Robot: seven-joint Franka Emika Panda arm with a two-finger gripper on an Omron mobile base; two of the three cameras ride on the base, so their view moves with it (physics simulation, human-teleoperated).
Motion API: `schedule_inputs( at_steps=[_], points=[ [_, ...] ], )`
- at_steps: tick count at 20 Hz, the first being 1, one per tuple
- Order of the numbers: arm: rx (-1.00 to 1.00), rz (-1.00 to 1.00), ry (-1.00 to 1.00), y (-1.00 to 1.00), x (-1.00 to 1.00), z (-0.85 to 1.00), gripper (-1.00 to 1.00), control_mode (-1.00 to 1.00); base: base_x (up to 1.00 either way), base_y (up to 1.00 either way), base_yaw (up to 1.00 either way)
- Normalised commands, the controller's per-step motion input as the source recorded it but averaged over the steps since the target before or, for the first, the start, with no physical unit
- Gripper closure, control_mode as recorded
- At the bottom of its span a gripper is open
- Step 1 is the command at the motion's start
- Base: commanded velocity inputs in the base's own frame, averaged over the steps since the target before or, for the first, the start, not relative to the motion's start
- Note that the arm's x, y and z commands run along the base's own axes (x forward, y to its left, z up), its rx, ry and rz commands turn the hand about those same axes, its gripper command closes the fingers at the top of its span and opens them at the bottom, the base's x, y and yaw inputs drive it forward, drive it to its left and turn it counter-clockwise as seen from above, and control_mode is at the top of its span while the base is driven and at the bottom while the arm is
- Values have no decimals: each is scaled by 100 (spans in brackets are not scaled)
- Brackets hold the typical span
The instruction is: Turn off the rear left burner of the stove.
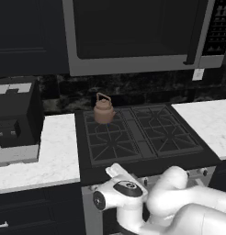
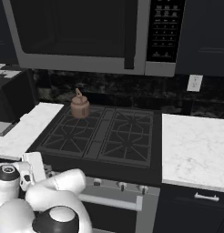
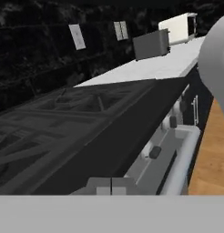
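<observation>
Right now you have the wide black four-burner gas stove (image 1: 147,137) straight ahead of the base, and everything else can be placed from it. No brand name or lettering on it can be read; the dark keypad panel (image 2: 165,29) of the big dark microwave (image 2: 77,32) above the stove carries rows of small pale marks, too small to make out.

Look at the rear left burner (image 1: 102,124) with its star-patterned cast-iron grate: it sits at the stove's back left corner, and the small brown kettle (image 1: 104,110) stands on it. You cannot pick out a flame there in either base view.

Your hand view lies low along the stove's silver front panel (image 3: 161,148), which the base views show less well: small dark knobs (image 3: 155,152) run along it, with the bar handle (image 3: 184,159) just below and wood floor (image 3: 209,154) beyond. The two-finger gripper (image 3: 111,186) sits at the near end of that panel with its jaws together; you cannot tell whether a knob is pinched between them.

From the left base view you get a black boxy appliance (image 1: 16,114) on the white marble counter (image 1: 50,156) left of the stove. From the right base view you get a white wall outlet (image 2: 194,83) behind the counter right of the stove.
</observation>
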Motion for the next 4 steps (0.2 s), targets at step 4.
schedule_inputs(
  at_steps=[4],
  points=[
    [0,0,0,0,0,0,100,-100,0,0,0]
  ],
)
